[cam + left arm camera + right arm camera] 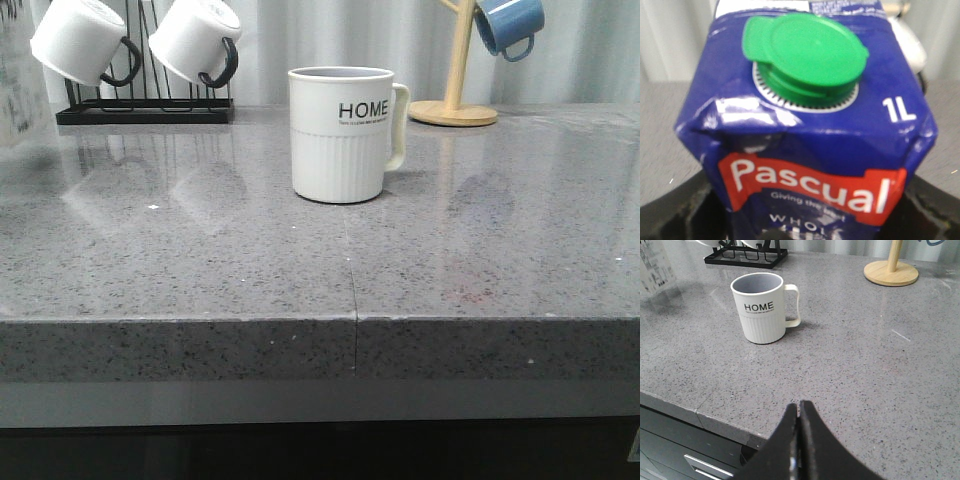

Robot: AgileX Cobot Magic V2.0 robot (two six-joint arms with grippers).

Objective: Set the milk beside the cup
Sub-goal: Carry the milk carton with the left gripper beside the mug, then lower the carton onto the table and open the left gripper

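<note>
The milk [805, 125] fills the left wrist view: a dark blue top, a green cap, a red "Pascual" band and "WHOLE" below it. My left gripper [807, 227] has a dark finger pressed on each side of it and is shut on it. The carton's white side shows at the far left edge of the front view [15, 80] and in the right wrist view [655, 270]. The cup [345, 135], off-white and ribbed with "HOME" on it, stands mid-counter, handle to the right, and shows in the right wrist view [762, 307]. My right gripper [799, 407] is shut and empty over the counter's front edge.
A black rack [145, 110] with two white mugs [80, 40] stands at the back left. A wooden mug tree [455, 100] with a blue mug [510, 25] stands at the back right. The grey speckled counter [200, 260] has a seam down its middle.
</note>
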